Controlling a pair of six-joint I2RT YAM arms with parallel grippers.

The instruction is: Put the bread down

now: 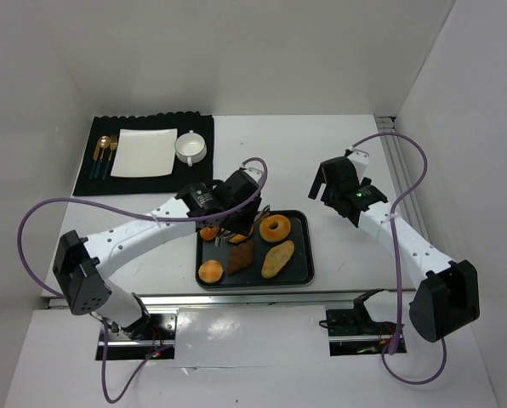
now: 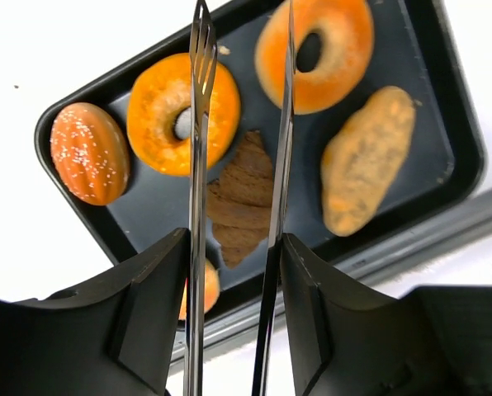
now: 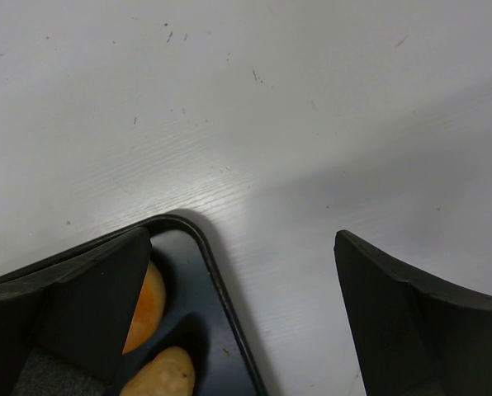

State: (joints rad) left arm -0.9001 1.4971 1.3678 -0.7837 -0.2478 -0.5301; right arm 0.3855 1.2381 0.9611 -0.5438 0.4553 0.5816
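Observation:
A black tray [image 1: 309,255] holds several breads: a ring donut [image 1: 276,228], an oval loaf [image 1: 277,258], a brown croissant [image 1: 240,257] and a round bun [image 1: 210,272]. My left gripper [image 1: 236,212] is part open, holding metal tongs [image 2: 198,124], whose two arms stand apart above the croissant [image 2: 242,198] and beside an orange ring donut [image 2: 167,111]. The tongs grip no bread. The left wrist view also shows a sesame bun [image 2: 89,153] and the oval loaf [image 2: 366,161]. My right gripper [image 1: 326,189] is open and empty above the table by the tray's far right corner [image 3: 205,247].
A black mat [image 1: 92,178] at the back left holds a white square plate [image 1: 144,152], a white cup [image 1: 190,147] and cutlery [image 1: 105,153]. White walls enclose the table. A metal rail runs along the near edge just below the tray.

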